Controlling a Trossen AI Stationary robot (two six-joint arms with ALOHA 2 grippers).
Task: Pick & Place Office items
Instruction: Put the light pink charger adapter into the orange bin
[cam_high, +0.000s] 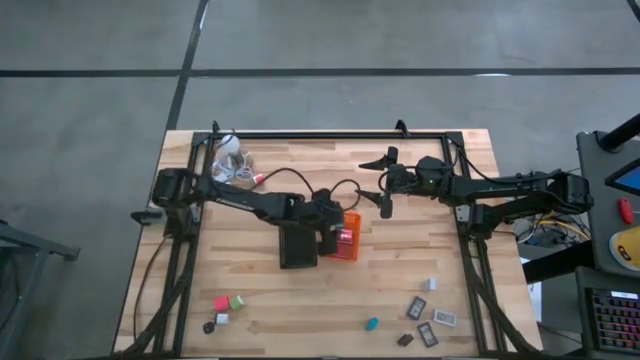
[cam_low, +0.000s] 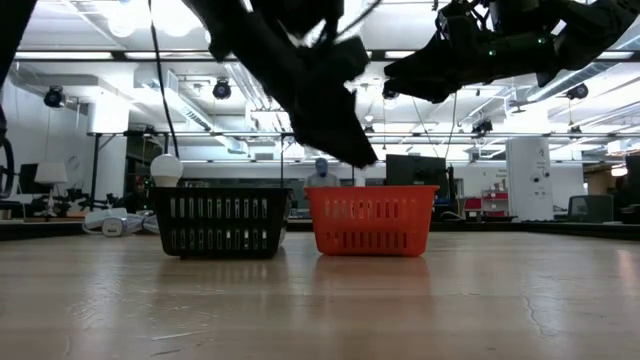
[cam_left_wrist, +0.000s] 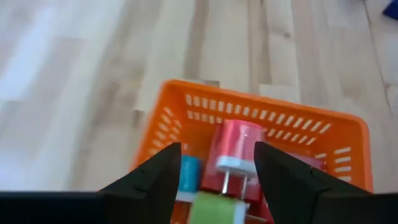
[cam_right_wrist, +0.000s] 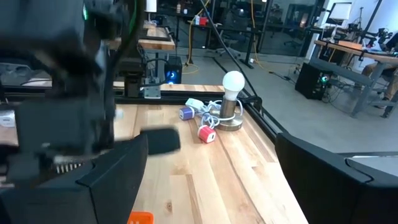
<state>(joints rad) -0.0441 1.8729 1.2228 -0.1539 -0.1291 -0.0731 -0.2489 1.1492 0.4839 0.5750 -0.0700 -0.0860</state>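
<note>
Grey concrete floor surrounded the wooden counter in the high view. The left hand hung over the orange tray, which stood just beside the black tray near the middle of the counter. The right hand was raised over the far part of the counter, well apart from the trays, with its two fingers spread. Loose office items lay along the near edge: a pink block and a green block on the left side, a teal block nearer the middle, and flat grey-black rectangles on the right side. A white ball with grey cable sat at the far left corner.

From the low view, the black tray and the orange tray stood side by side on the counter. The left hand hung above the orange tray, and the right hand was higher, toward the ceiling lights.

The left wrist view looked down into the orange tray. The left hand had its fingers spread with nothing between them. Below them, inside the tray, lay a red block, a teal block and a green block.

In the right wrist view the right hand was also spread and held nothing. Beyond it, the white ball stood on its base at the counter edge, with a red block and a blue block just beside it.
</note>
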